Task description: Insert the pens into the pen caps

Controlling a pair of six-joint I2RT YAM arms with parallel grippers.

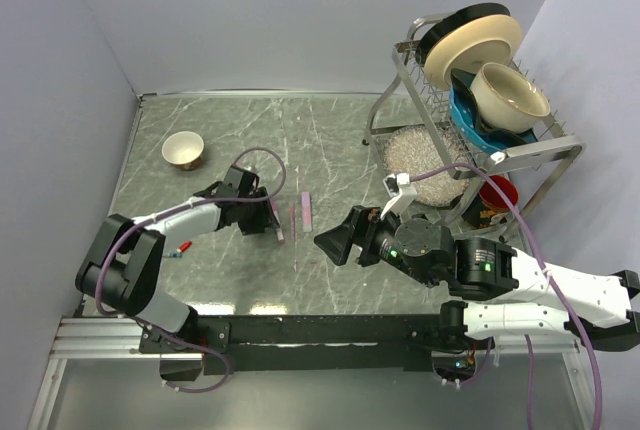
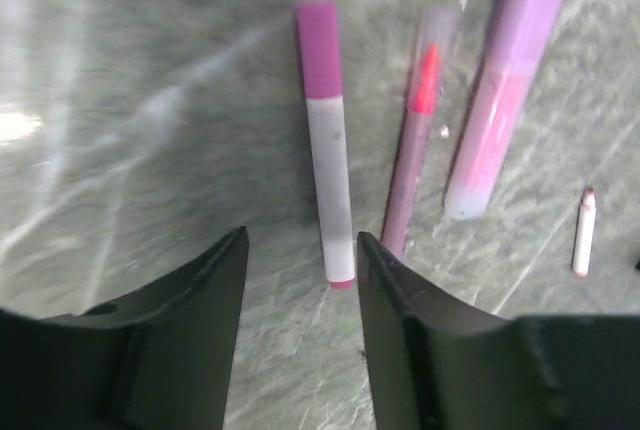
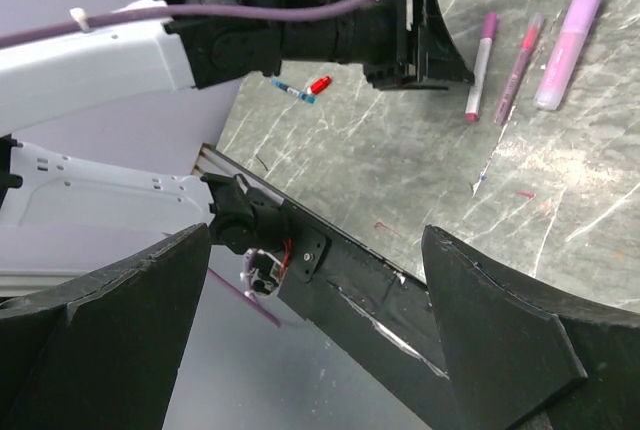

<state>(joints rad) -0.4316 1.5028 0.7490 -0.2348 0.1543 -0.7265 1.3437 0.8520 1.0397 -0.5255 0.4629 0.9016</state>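
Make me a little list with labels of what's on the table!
Pens: white pen, thin mauve pen, pink highlighter, side by side on the table
Left gripper: open, empty, pointing at the white pen
Right gripper: open, empty, apart from the pens
Loose bits: small red cap and blue-tipped piece, left of the pens
Also: bowl, dish rack

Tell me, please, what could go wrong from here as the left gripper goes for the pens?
1. The left gripper is open over the near end of the white pen, but the thin purple pen lies close beside it, by one finger. Closing may nudge it or pinch both.
2. The right gripper hovers open close to the same pens, so the two arms might collide.
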